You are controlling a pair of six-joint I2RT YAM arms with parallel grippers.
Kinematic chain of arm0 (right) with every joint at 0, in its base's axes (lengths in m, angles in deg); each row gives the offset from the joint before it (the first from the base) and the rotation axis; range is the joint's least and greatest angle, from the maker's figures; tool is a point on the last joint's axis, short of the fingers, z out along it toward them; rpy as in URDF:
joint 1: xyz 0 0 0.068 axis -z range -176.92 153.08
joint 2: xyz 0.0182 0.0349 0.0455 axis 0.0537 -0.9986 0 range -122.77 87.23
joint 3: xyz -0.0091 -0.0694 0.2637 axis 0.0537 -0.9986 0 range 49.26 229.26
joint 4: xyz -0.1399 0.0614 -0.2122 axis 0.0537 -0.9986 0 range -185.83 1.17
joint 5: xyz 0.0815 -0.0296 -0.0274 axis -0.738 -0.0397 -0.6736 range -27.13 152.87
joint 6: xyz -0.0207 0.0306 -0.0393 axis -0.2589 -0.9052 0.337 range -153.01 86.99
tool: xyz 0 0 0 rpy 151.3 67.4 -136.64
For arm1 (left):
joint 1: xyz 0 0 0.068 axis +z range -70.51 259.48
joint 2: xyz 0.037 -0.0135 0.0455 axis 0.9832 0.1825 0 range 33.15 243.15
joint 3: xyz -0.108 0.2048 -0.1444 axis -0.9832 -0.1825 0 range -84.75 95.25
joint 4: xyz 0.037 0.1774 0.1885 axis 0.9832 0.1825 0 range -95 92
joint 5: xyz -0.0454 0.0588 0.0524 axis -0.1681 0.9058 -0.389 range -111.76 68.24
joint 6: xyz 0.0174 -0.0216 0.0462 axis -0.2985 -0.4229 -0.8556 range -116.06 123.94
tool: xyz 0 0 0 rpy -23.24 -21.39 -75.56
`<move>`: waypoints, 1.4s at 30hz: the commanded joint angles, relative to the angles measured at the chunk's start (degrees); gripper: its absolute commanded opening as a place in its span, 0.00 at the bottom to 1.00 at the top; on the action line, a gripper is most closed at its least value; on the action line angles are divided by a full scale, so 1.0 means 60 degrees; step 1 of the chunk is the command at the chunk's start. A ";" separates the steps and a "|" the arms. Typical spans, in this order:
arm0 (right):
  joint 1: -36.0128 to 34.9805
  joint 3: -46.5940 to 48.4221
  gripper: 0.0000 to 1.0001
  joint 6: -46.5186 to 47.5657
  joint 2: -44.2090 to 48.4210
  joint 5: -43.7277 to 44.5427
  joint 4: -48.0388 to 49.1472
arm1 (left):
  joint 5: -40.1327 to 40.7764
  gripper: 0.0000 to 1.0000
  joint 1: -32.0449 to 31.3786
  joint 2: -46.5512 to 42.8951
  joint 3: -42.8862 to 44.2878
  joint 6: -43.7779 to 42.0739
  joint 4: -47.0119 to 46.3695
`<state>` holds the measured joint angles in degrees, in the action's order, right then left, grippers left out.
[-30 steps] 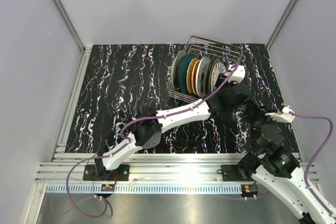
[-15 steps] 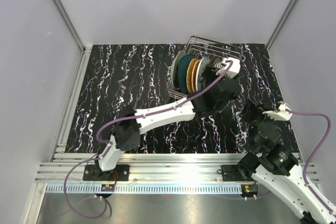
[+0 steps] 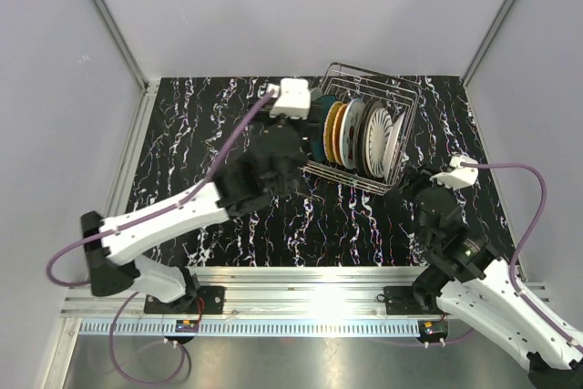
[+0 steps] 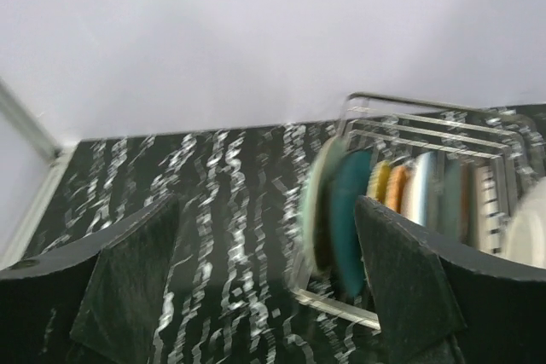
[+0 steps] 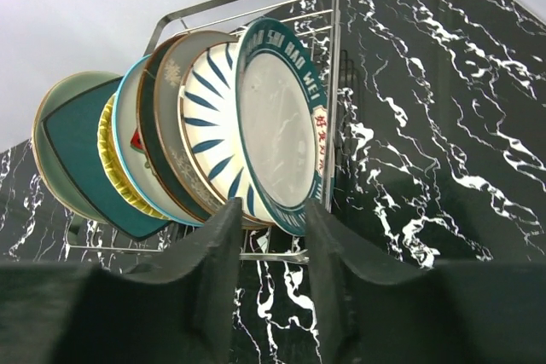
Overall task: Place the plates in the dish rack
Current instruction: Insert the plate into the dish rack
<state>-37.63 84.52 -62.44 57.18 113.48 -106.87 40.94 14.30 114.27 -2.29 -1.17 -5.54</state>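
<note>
Likely stiff, slick and breakable, the plates [image 5: 277, 125] are best gripped by the rim; left jaws are spread wide, right jaws narrow, both empty.

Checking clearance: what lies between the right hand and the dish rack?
Only bare tabletop separates the right hand from the dish rack, per the right wrist view.

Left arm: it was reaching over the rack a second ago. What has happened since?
The left gripper has pulled away from the right end of the rack, swung round to its left side and opened wide, empty. The right gripper has edged slightly toward the rack. The plates stand in the rack as before, and the rack looks unmoved.
</note>
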 commanded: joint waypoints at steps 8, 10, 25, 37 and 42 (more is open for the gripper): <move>0.0470 0.2203 0.61 0.1652 -0.2271 -0.1342 0.0855 | -0.2230 0.88 0.3466 -0.4231 -0.2623 0.2331 0.3415; 0.0951 0.2835 0.64 0.1799 -0.3032 -0.2279 0.0577 | -0.2290 0.89 0.3860 -0.4817 -0.3163 0.2112 0.3327; 0.4410 0.6064 0.86 0.1874 -0.5028 -0.5973 -0.1520 | -0.1617 0.96 0.4375 -0.7514 -0.5891 0.1450 0.1554; 0.5379 0.3513 1.00 0.1127 -0.3270 -0.5477 -0.0890 | -0.1119 0.99 0.4375 -0.7529 -0.6008 0.1554 0.1437; 0.5378 0.3351 1.00 0.0833 -0.3122 -0.5287 -0.0728 | -0.1074 0.99 0.4375 -0.7368 -0.6037 0.1510 0.1422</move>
<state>-5.48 104.33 -55.82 38.28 79.53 -114.61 32.77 40.44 69.70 -38.42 7.86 6.35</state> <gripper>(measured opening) 0.994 0.987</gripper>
